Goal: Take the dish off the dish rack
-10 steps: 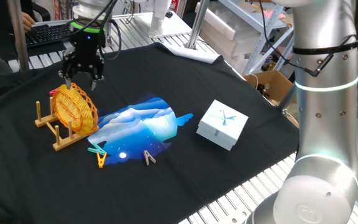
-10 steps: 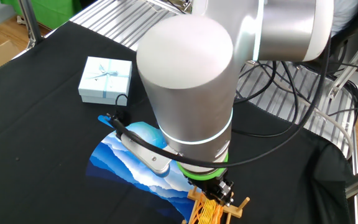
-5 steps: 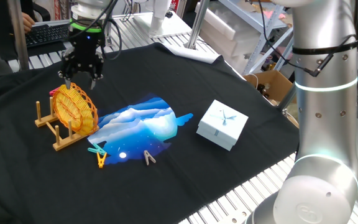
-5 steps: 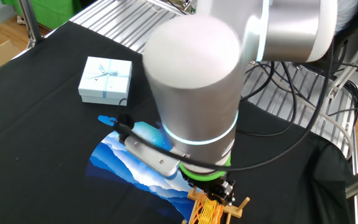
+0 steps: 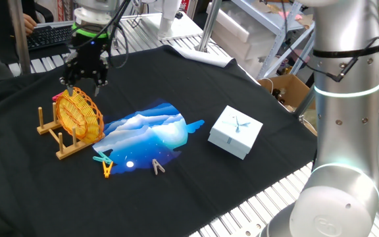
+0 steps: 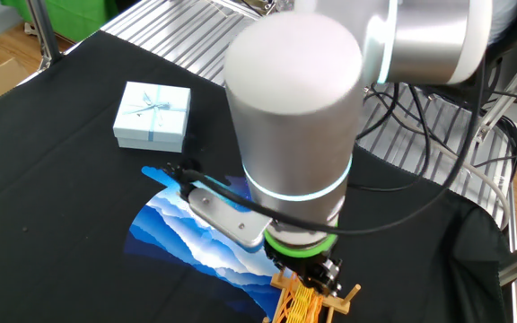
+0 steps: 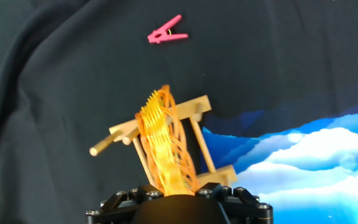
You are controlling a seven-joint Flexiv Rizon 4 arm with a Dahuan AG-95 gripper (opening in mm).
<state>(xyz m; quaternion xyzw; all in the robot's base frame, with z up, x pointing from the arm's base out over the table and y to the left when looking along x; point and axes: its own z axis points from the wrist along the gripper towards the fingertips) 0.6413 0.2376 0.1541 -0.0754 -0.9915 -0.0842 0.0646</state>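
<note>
Blue mat (image 5: 151, 133) beside rack (image 5: 64, 139); pink peg (image 7: 166, 31), gift box (image 5: 235, 131) apart.

No text, label, brand, number or sign can be read anywhere in these views; the pale blue gift box (image 5: 235, 131) bears only a ribbon.

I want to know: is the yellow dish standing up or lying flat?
Standing up. The dish sits on edge between the pegs of the dish rack.
</note>
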